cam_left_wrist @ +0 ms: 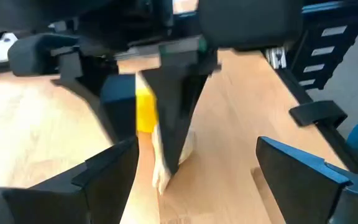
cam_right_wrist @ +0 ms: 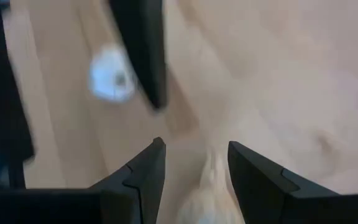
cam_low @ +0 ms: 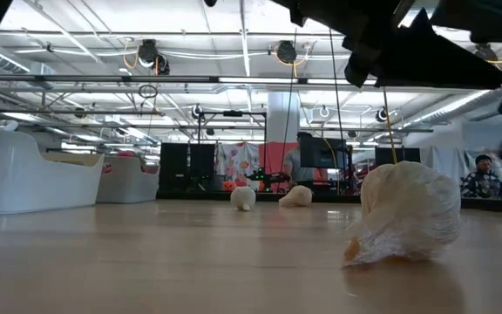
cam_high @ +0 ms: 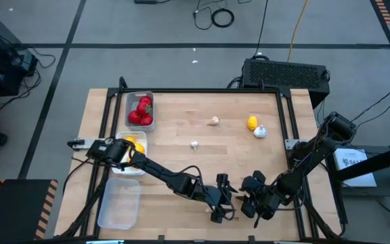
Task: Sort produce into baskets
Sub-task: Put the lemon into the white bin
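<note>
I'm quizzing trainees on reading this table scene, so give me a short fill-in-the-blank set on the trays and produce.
1. The tray farthest from the arms' tools holds ___ round pieces.
2. The middle tray holds ___ pieces.
3. The nearest tray holds ___.
4. The yellow piece on the bare table lies beside a ___ bulb.

Missing words: red; yellow; nothing; white

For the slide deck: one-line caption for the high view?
Both hands, left hand and right hand, meet at the table's near edge; strawberries binned, garlic unsorted.
</note>
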Controlling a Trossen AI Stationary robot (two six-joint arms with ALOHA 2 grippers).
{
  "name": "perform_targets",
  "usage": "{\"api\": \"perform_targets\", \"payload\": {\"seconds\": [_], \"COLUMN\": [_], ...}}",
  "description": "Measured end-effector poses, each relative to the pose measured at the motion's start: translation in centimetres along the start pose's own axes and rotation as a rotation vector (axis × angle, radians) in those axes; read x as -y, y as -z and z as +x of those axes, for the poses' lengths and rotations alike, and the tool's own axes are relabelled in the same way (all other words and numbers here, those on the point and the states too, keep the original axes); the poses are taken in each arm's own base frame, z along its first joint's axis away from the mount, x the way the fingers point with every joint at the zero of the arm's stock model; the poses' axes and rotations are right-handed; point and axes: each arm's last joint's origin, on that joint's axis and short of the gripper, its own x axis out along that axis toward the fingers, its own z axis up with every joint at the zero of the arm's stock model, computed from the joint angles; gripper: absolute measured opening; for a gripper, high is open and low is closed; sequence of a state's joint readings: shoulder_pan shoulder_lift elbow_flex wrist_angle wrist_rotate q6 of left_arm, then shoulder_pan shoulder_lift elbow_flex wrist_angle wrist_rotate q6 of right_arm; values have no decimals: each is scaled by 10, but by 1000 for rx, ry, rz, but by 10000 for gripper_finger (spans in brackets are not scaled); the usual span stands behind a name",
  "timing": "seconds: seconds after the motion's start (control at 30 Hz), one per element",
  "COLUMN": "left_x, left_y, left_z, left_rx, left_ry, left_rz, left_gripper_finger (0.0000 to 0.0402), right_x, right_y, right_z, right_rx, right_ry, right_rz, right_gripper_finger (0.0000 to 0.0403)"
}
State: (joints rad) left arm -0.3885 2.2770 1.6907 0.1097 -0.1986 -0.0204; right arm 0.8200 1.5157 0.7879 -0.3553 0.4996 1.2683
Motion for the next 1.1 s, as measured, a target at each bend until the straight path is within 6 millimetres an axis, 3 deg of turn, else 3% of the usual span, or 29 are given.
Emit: {"api": "perform_targets", "payload": {"seconds": [0.3,0.47,0.67,0.87,1.1], "left_x": [-1,-5,-20,-38,-44], "left_y": [21,22,15,13,14], "left_z": [15,19,22,24,25], "left_rx": [-38,-19,56,79,70], "left_ry": [-6,-14,-49,-76,-93], "left_rz": [5,-3,-64,-204,-210], "left_gripper_finger": [331,331,331,331,331], "right_x": [22,39,62,75,103], "right_y": [-8,-14,-20,-29,-49], "right_z": [-17,-35,-52,-56,-61], "right_rx": [-117,-116,7,182,313], "right_ry": [128,229,411,539,782], "right_rz": [12,-10,-10,23,259], "right_gripper_finger": [164,164,164,164,164]}}
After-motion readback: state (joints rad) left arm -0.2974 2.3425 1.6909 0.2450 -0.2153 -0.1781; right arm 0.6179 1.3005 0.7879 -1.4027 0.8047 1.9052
